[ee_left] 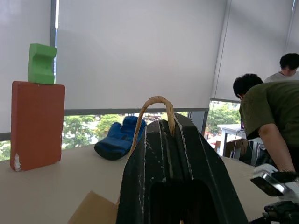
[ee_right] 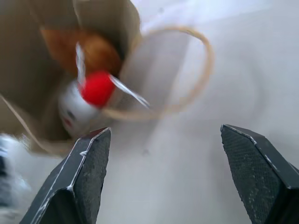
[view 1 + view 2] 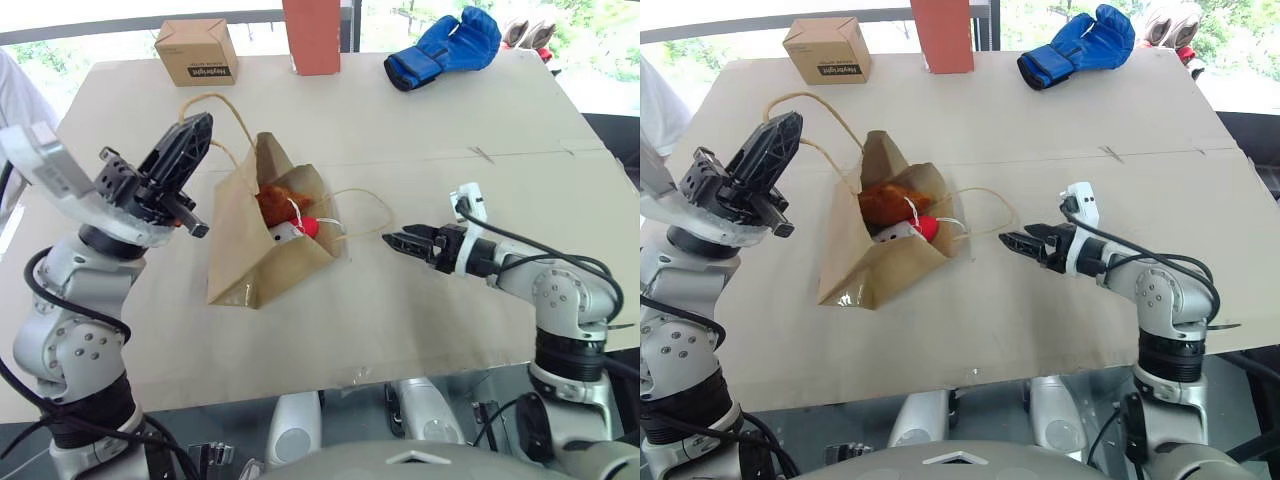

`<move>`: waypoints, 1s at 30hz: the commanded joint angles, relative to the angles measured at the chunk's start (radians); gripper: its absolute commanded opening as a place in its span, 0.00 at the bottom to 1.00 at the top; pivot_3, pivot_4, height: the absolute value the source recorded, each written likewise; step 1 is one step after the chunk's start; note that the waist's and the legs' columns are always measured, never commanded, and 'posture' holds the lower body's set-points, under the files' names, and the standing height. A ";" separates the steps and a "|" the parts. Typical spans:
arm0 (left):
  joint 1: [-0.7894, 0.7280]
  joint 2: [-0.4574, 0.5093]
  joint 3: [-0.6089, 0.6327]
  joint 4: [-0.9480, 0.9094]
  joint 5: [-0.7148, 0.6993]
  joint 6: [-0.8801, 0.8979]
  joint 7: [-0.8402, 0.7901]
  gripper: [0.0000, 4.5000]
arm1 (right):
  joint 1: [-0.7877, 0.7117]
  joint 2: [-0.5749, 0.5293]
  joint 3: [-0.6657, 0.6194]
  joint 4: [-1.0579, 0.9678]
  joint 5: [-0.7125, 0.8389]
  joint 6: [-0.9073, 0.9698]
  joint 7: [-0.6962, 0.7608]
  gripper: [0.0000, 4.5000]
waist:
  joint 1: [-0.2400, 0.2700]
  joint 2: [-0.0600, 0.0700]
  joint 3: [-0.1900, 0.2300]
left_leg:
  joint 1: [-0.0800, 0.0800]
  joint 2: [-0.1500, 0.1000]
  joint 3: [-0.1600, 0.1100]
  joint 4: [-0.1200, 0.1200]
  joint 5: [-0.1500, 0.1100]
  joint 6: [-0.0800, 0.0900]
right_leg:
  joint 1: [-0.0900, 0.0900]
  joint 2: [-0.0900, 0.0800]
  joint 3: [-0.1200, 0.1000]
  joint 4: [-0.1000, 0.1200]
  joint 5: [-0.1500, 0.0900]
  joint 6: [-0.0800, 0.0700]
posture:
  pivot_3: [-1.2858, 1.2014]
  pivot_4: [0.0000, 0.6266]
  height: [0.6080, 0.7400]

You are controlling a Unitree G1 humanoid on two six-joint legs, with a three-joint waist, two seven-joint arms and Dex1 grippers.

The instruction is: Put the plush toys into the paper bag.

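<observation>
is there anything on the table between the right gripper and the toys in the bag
Nothing solid: only bare table and the bag's loose handle loop lie between the open right gripper and the plush toys in the paper bag mouth.

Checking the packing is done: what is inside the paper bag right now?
Through the paper bag's open mouth show a brown plush toy and, beside it, a white plush toy with a red tip. The bag's walls cover the rest of both, and anything deeper.

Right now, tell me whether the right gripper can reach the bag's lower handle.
Probably yes: the right gripper is open, facing the loose handle on the table, with nothing between them.
</observation>
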 commanded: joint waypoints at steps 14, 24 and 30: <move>-0.012 0.050 0.031 -0.023 -0.060 -0.019 0.017 0.00 | -0.187 0.121 -0.039 -0.003 0.311 -0.173 0.030 0.06 | 0.003 0.001 0.001 | -0.001 0.000 0.000 0.000 0.000 0.000 | 0.000 0.000 0.000 0.000 0.000 0.000 | 0.52 0.24 1.00; -0.194 0.123 -0.105 0.301 0.101 -0.045 -0.118 0.00 | -0.235 -0.052 0.026 -0.184 0.388 -0.185 -0.161 0.06 | 0.010 0.000 0.000 | -0.001 0.000 -0.001 -0.001 0.000 0.000 | 0.000 -0.001 -0.001 -0.002 0.000 0.000 | 0.52 0.24 1.00; -0.311 0.074 -0.284 0.505 0.260 -0.079 -0.231 0.00 | -0.124 -0.164 0.060 -0.256 0.348 -0.214 -0.173 0.18 | 0.006 0.001 0.001 | -0.002 -0.001 0.001 0.000 0.000 0.000 | -0.002 -0.001 0.000 -0.001 0.000 0.000 | 0.52 0.24 1.00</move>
